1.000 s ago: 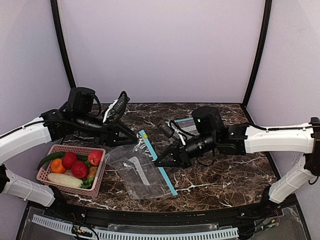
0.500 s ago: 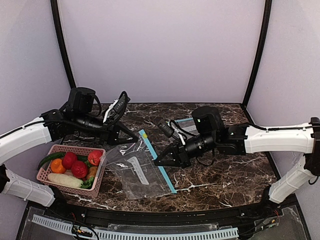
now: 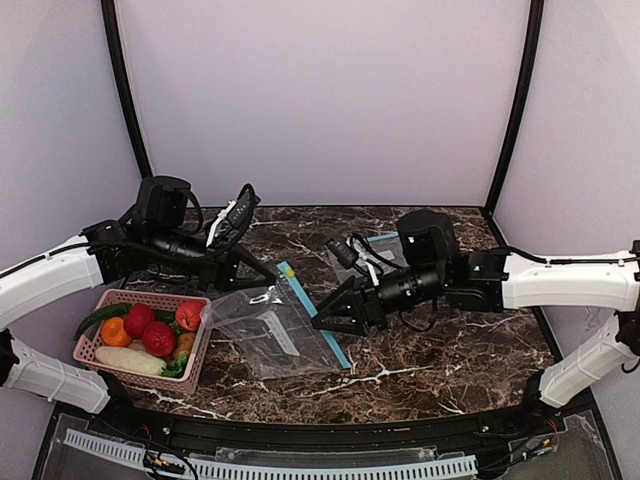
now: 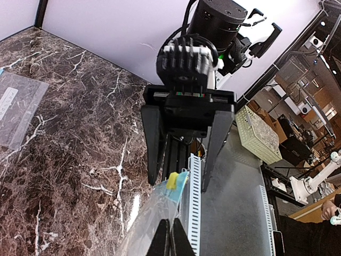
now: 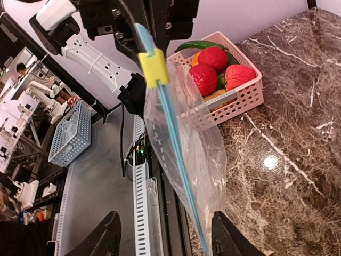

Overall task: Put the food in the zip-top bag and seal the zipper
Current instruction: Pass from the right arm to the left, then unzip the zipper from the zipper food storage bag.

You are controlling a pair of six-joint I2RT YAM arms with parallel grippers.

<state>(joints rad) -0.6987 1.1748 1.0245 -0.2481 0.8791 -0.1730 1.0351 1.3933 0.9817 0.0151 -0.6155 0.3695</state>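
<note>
The clear zip-top bag (image 3: pixel 272 330) hangs from my left gripper above the marble table, and its teal zipper (image 3: pixel 318 322) runs diagonally across it. My left gripper (image 3: pixel 268 278) is shut on the bag's plastic just below the zipper's far end. In the left wrist view the fingertips (image 4: pixel 171 241) pinch the bag (image 4: pixel 146 224) near the yellow slider (image 4: pixel 172 181). My right gripper (image 3: pixel 326 318) is open, and the zipper (image 5: pixel 171 136) passes between its fingers (image 5: pixel 109 237). The food (image 3: pixel 150 330) lies in the pink basket (image 3: pixel 150 297) at the left. No food shows inside the bag.
A second clear bag (image 3: pixel 372 243) lies behind the right arm, also seen in the left wrist view as a flat bag (image 4: pixel 16 109). The basket (image 5: pixel 242 98) stands close to the bag's left side. A slotted cable duct (image 3: pixel 300 465) runs along the near edge.
My left gripper stayed where it was, still holding the bag's edge. My right gripper let go of the zipper and opened, its arm shifting a little to the right.
</note>
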